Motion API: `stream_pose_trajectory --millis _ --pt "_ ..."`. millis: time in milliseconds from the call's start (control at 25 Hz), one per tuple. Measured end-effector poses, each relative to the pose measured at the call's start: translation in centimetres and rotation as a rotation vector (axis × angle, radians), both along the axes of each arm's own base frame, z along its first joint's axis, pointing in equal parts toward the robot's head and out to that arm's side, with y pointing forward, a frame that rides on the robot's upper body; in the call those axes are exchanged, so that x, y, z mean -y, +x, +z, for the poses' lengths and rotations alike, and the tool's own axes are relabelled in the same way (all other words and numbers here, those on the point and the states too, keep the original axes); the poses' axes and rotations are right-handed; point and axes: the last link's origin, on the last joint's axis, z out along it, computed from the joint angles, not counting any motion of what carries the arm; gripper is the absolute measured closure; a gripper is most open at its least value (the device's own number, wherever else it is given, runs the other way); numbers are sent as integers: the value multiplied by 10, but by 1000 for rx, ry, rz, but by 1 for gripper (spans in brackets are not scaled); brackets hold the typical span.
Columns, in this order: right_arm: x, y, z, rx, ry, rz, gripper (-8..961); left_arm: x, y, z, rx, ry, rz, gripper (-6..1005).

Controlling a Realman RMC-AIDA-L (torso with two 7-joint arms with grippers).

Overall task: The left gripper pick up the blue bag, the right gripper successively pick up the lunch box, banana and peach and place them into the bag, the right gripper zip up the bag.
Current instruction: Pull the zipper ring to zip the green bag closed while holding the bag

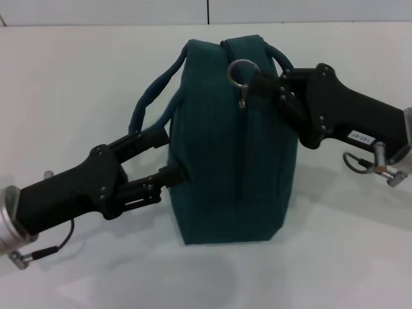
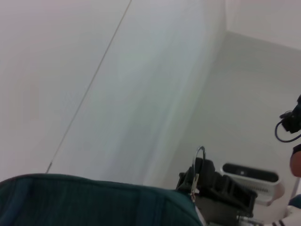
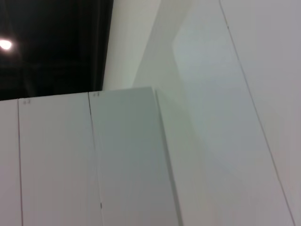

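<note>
- blue bag [image 1: 225,148] upright mid-bench [image 1: 71,84], zip looks run shut along the top seam
- left gripper [image 1: 164,154] at bag's left side, fingers spread: upper one on the handle loop [image 1: 151,96], lower one touching the side panel
- right gripper [image 1: 261,82] at top right of bag, fingers pinching the ring zip pull [image 1: 243,71]
- left wrist view: bag top edge, ring pull, right gripper behind it
</note>
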Motion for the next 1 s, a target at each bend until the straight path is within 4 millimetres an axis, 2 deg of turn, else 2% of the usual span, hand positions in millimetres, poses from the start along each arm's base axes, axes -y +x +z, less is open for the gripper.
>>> stream_pose_trajectory --millis 520,760,1000 --pt "-15 -20 -2 13 21 35 946 -16 0 -16 -70 114 18 120" --pt "-15 -20 -3 15 22 33 946 -22 5 -19 -59 104 20 121" --pt "-14 -17 -3 16 22 26 946 -25 8 -21 -82 139 -22 167"
